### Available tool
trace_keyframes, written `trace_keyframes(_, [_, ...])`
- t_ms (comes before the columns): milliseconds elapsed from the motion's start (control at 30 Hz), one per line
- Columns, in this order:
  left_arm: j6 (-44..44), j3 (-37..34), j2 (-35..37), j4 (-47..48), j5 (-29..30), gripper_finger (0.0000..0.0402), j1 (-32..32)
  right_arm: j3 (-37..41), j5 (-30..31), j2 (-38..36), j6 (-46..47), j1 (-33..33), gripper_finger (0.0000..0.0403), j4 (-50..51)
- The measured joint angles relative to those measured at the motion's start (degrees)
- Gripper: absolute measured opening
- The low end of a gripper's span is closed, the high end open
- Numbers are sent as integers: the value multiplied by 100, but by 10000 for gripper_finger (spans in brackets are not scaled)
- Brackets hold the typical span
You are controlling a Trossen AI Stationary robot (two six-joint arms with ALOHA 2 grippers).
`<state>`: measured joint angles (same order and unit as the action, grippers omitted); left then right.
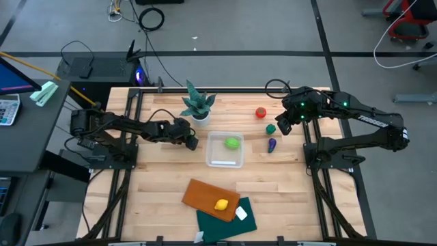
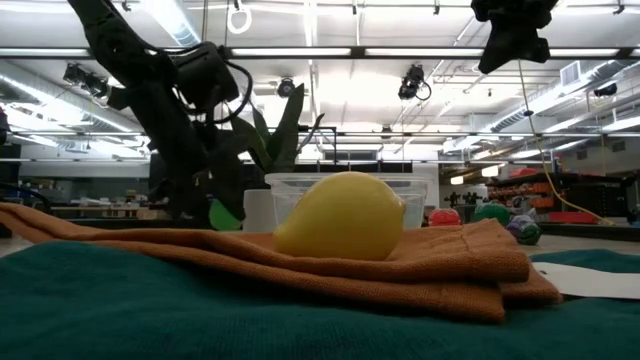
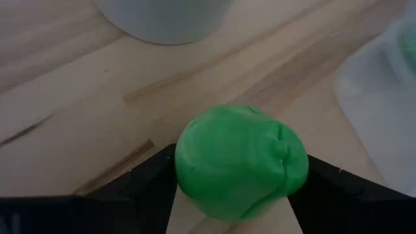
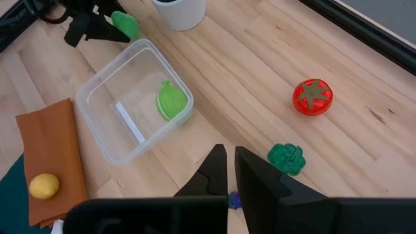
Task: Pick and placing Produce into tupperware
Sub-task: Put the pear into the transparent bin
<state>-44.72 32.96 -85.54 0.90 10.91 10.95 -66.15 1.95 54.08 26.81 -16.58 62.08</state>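
A: Where does the held piece of produce lie relative to the left gripper (image 3: 237, 195)?
B: A light green piece (image 3: 240, 159) sits between its two dark fingers (image 3: 140, 188), pinched from both sides, above the wooden table (image 1: 273, 184). In the high view the left gripper (image 1: 191, 140) is just beside the tupperware's (image 1: 225, 162) left edge, near the potted plant (image 1: 198, 104).

A: And the tupperware itself?
B: It stands mid-table, holding a second light green piece (image 1: 233, 143) at its far right corner.

A: Where is the right gripper (image 1: 282, 126)?
B: It hangs above the table's right side, fingers pressed nearly together with nothing between them. Below it lie the dark green piece (image 4: 286, 158) and the red piece (image 4: 312, 97); the purple piece (image 1: 272, 144) lies just nearer the front edge.

A: What does each view add?
B: The right wrist view shows the left gripper (image 4: 97, 27) holding its green piece (image 4: 125, 24) beside the tub (image 4: 133, 97). The low view shows the yellow piece (image 2: 340, 216) close up on the orange-brown cloth (image 2: 440, 270), with the tub (image 2: 345, 190) behind it; the high view places that yellow piece (image 1: 221, 203) near the table's front, over a dark green cloth (image 1: 229, 219).
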Motion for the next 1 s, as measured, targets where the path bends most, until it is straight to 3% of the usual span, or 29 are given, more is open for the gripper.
trace_keyframes(200, [-119, -3, 156, -48, -203, 248, -75, 0, 4, -1, 2, 0, 0, -3])
trace_keyframes(533, [-313, -1, 384, -911, -709, 255, -332, 0, 0, 0, 22, 0, 0, -20])
trace_keyframes(1000, [-394, 7, 1034, -1423, -736, 254, -500, 0, -2, 0, 50, 0, 0, -22])
